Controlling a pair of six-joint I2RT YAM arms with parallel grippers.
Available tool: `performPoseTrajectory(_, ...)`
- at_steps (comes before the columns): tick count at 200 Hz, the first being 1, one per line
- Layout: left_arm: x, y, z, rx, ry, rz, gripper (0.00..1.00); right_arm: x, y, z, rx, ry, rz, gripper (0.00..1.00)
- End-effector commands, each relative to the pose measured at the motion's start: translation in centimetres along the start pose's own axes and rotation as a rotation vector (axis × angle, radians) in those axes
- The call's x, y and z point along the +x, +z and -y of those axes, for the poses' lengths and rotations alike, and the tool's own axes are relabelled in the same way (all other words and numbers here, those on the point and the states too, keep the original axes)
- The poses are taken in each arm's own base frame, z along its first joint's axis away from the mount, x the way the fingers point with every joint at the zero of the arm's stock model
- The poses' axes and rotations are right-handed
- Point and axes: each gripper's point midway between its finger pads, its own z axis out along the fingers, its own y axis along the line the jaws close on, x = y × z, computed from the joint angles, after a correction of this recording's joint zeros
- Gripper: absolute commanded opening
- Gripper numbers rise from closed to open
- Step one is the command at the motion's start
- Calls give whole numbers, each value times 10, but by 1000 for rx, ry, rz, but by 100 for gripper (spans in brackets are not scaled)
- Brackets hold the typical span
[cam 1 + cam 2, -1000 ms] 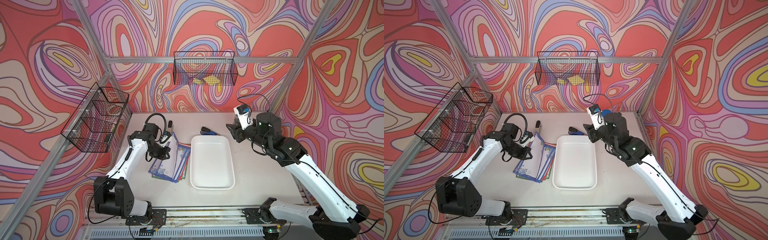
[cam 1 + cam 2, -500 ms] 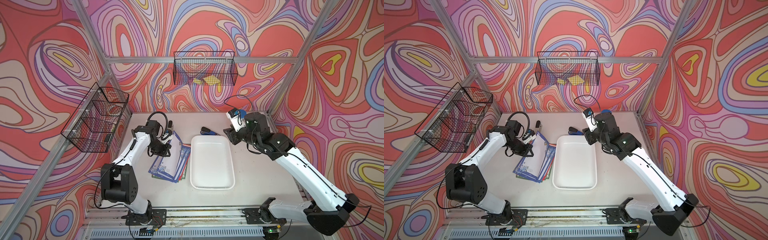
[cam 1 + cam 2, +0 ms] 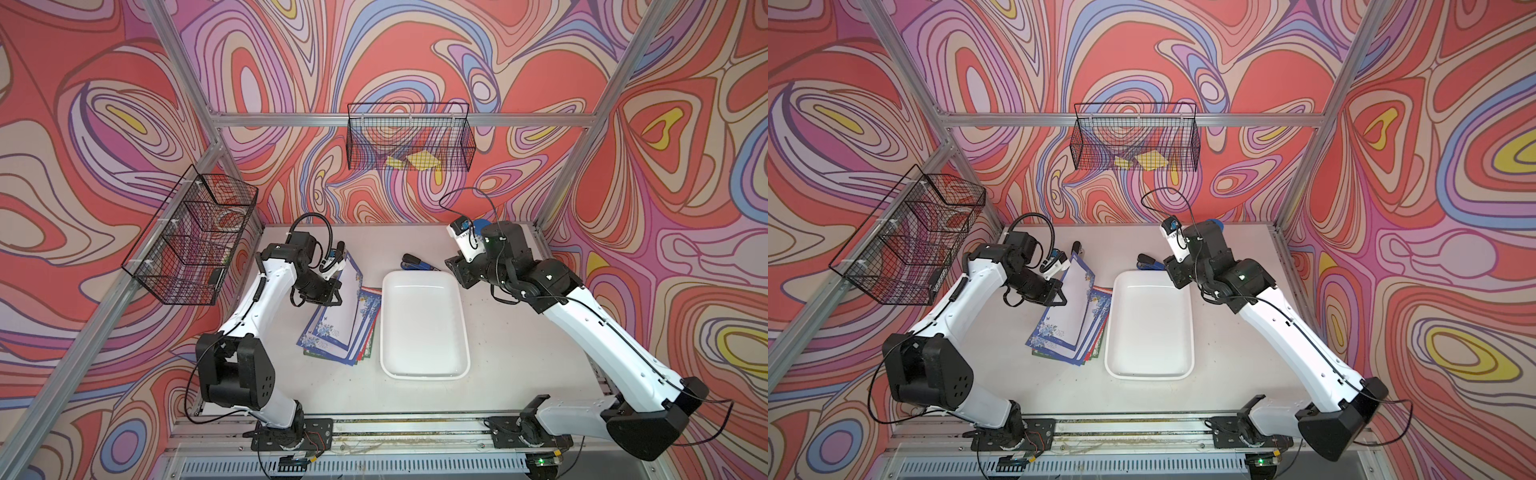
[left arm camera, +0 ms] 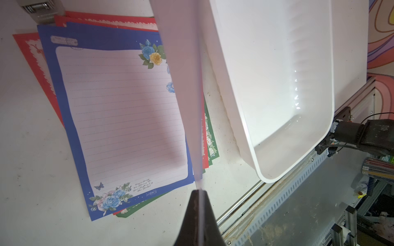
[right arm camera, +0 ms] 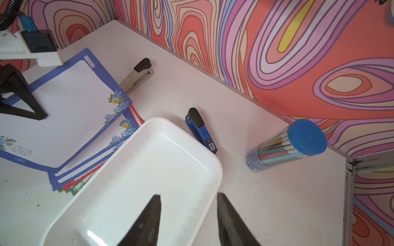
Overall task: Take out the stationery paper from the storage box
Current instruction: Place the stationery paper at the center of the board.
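Left fingers (image 4: 190,215) clamped on one stationery sheet (image 4: 183,64) beside the storage box (image 4: 277,85), right fingers (image 5: 149,219) stood apart above its far corner

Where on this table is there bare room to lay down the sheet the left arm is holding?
Bare table right of the storage box, and the near strip before it. Crowded: stationery paper lies along its left side, blue stapler behind, grey stapler behind the paper.

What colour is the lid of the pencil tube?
Blue; the lid shows best in the right wrist view.
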Motion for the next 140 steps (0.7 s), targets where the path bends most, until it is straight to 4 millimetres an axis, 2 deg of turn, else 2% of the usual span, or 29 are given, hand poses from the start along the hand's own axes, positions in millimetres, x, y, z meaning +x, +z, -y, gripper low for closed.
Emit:
performPoseTrajectory(1,14,-3,4,16,-5,-54,0,1,4,0,2,-2,-1,46)
performPoseTrajectory(56,20,20,-31,-83,-71,-174,0,7,11,-1,-3,-5,-48,45)
performPoseTrajectory(105,12,32,-47,-82,-90,-184,5,18,14,1,10,-14,-89,45)
performPoseTrajectory(140,11,38,-59,-69,-117,-192,0,22,19,-1,1,-18,-115,44)
